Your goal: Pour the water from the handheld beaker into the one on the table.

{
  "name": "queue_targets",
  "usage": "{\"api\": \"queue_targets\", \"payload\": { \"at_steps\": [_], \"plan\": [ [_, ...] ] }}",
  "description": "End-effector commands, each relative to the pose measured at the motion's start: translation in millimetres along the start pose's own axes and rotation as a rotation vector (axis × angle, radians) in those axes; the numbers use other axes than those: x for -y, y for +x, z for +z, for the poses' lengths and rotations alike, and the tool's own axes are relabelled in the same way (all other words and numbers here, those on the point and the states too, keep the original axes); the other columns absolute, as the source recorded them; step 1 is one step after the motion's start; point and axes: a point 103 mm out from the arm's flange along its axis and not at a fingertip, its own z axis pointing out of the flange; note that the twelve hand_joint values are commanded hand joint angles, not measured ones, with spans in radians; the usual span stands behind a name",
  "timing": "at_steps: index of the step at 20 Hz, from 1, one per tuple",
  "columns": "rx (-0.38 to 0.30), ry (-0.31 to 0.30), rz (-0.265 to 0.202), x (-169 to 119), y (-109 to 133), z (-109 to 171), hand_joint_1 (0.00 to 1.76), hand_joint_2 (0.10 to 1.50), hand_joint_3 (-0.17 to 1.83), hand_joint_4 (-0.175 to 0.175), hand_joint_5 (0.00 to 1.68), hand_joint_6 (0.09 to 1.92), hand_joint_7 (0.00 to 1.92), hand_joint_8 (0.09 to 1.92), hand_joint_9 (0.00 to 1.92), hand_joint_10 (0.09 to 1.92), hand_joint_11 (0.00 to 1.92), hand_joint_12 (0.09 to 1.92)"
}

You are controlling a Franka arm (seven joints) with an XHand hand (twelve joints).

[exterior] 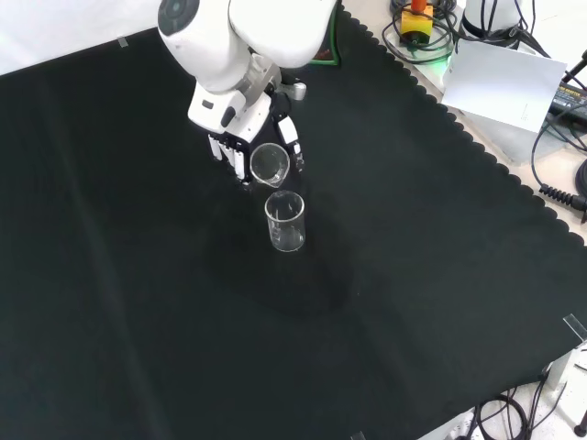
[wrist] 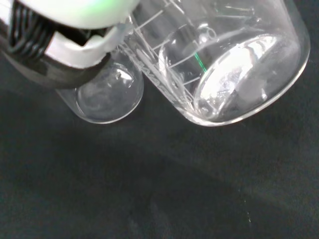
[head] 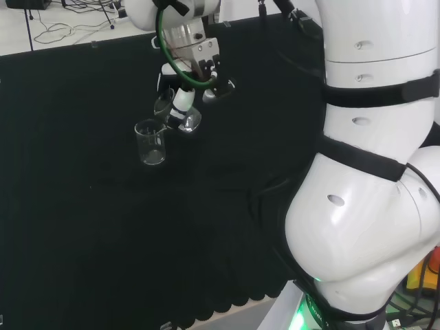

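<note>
head: hand (head: 184, 96) with fingers clamped on tilted beaker (head: 180, 115), just above-right of upright table beaker (head: 150, 141) on black tabletop (head: 82, 206) | front: white arm link (exterior: 229, 37) overhangs hand; held beaker's mouth over table beaker | wrist: both beakers adjacent, nothing between.

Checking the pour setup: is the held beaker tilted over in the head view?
Yes, the hand holds the beaker tipped toward the upright beaker on the cloth.

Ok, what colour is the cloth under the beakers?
Black, plain; the front view shows the cloth best, under the standing beaker.
</note>
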Motion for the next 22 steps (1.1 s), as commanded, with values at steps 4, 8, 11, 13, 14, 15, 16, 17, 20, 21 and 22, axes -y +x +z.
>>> {"api": "queue_targets", "payload": {
  "at_steps": [4,8,11,13,14,15,16,17,20,21,22],
  "plan": [
    [0.061,0.073,0.014,1,2,-3,1.12,0.77,0.43,0.175,1.29,0.56,1.70,0.09,1.56,0.09,1.11,0.92],
    [0.082,0.083,0.023,4,2,-6,1.12,0.77,0.43,0.175,1.29,0.56,1.70,0.09,1.56,0.09,1.11,0.92],
    [0.109,0.102,0.028,4,5,-9,1.12,0.77,0.44,0.175,1.29,0.56,1.70,0.09,1.56,0.09,1.11,0.92],
    [0.120,0.111,0.030,3,7,-11,1.12,0.77,0.44,0.175,1.29,0.56,1.70,0.09,1.56,0.09,1.11,0.92],
    [0.132,0.118,0.032,3,8,-11,1.12,0.77,0.44,0.175,1.29,0.56,1.70,0.09,1.56,0.09,1.11,0.92],
    [0.144,0.124,0.034,3,9,-12,1.12,0.77,0.44,0.175,1.29,0.56,1.70,0.09,1.56,0.09,1.11,0.92],
    [0.152,0.131,0.035,3,10,-13,1.12,0.77,0.44,0.175,1.29,0.56,1.70,0.09,1.56,0.09,1.11,0.92],
    [0.157,0.136,0.036,3,11,-14,1.12,0.76,0.44,0.175,1.29,0.56,1.70,0.09,1.56,0.09,1.11,0.91],
    [0.179,0.154,0.042,3,13,-17,1.12,0.76,0.45,0.175,1.29,0.56,1.70,0.09,1.56,0.09,1.11,0.91],
    [0.187,0.161,0.044,3,14,-18,1.12,0.76,0.45,0.175,1.29,0.56,1.70,0.09,1.56,0.09,1.11,0.91],
    [0.191,0.166,0.046,3,14,-19,1.12,0.76,0.45,0.175,1.29,0.56,1.70,0.09,1.56,0.09,1.11,0.91]
  ]
}}
